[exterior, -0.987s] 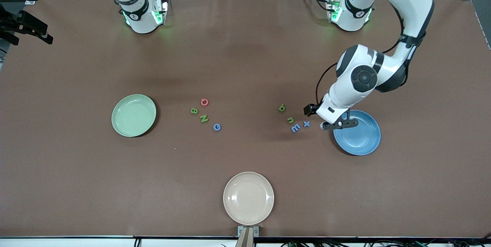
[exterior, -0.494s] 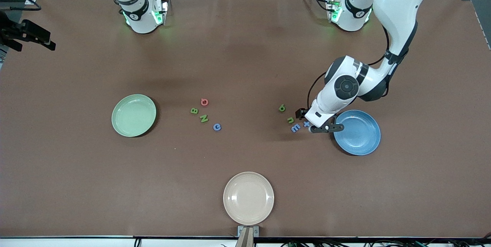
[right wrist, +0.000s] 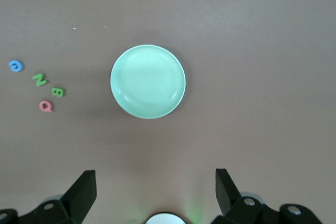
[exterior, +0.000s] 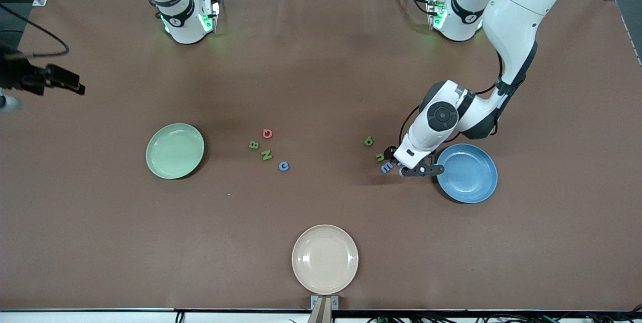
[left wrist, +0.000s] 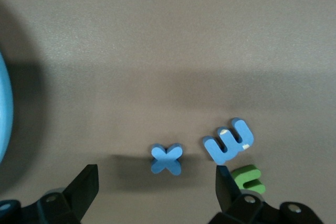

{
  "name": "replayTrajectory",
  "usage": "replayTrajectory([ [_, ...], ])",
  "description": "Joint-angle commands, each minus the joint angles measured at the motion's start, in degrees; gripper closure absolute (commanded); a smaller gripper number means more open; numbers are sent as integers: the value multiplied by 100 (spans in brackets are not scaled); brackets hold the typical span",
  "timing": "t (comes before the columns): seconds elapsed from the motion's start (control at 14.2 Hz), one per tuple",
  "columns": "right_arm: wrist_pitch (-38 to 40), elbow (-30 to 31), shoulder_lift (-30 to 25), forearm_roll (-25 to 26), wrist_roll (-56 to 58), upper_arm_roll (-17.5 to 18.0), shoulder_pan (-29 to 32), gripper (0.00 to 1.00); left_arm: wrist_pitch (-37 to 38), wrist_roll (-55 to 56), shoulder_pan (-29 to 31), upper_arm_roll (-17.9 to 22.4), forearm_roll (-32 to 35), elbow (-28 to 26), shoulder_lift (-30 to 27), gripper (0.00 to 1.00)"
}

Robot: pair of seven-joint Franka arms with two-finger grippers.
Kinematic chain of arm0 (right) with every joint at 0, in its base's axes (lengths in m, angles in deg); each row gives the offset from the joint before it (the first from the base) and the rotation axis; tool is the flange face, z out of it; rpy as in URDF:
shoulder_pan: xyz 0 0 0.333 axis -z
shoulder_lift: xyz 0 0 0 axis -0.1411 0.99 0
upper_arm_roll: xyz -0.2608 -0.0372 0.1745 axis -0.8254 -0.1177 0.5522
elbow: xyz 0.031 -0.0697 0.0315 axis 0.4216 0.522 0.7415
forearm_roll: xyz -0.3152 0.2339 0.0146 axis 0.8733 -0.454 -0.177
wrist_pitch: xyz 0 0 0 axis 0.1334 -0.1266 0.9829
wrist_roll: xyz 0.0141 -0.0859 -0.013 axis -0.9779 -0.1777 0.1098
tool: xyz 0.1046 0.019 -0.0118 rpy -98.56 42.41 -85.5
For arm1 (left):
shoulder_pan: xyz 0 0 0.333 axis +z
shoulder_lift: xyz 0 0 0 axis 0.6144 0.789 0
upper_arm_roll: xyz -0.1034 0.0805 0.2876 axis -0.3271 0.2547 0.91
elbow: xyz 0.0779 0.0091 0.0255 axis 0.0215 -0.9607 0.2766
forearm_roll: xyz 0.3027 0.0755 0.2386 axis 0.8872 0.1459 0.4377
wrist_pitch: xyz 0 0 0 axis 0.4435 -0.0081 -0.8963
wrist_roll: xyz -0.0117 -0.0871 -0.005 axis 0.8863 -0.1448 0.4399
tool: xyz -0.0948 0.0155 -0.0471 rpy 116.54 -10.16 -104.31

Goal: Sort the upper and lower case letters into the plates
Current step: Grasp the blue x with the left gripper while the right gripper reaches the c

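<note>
Between the blue plate (exterior: 467, 173) and the middle of the worktop (exterior: 321, 87) lie four letters: a blue x (left wrist: 167, 159), hidden under the left gripper (exterior: 412, 168) in the front view, a blue m (exterior: 385, 167), a green n (exterior: 380, 157) and a green q (exterior: 368, 140). The left gripper hangs low over the x, fingers wide apart on either side of it and holding nothing. Toward the right arm's end sit four more: a red Q (exterior: 267, 133), a green B (exterior: 254, 145), a green N (exterior: 267, 155) and a blue C (exterior: 284, 165), with the green plate (exterior: 175, 151) farther along. A beige plate (exterior: 325, 259) lies nearest the front camera. The right gripper (exterior: 62, 84) is moving down and inward, still high over the worktop's edge, fully open and empty.
</note>
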Motion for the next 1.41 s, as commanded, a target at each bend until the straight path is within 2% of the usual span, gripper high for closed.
replayTrajectory([
  [0.0, -5, -268, 538, -24, -104, 78, -11, 0, -352, 179, 35, -10, 251, -129, 34, 5],
  [0.14, -284, -224, 740, -103, -716, 96, -247, 0, -405, 188, 44, -10, 304, -146, 70, 6],
  [0.49, -1339, -13, 1302, -191, -3071, 96, -1319, 0, -528, 258, 105, 8, 717, -234, 105, 7],
  [0.71, -2094, 92, 1689, -603, -4049, 96, -1759, 0, -651, 258, 96, 34, 718, -226, 140, 11],
  [0.92, -3069, 295, 2084, -666, -4725, 96, -2189, 0, -696, 258, 96, 43, 718, -208, 193, 25],
  [1.34, -4556, 277, 3069, -666, -6439, 96, -3051, 1, -696, 495, 87, 43, 726, -208, 202, 47],
])
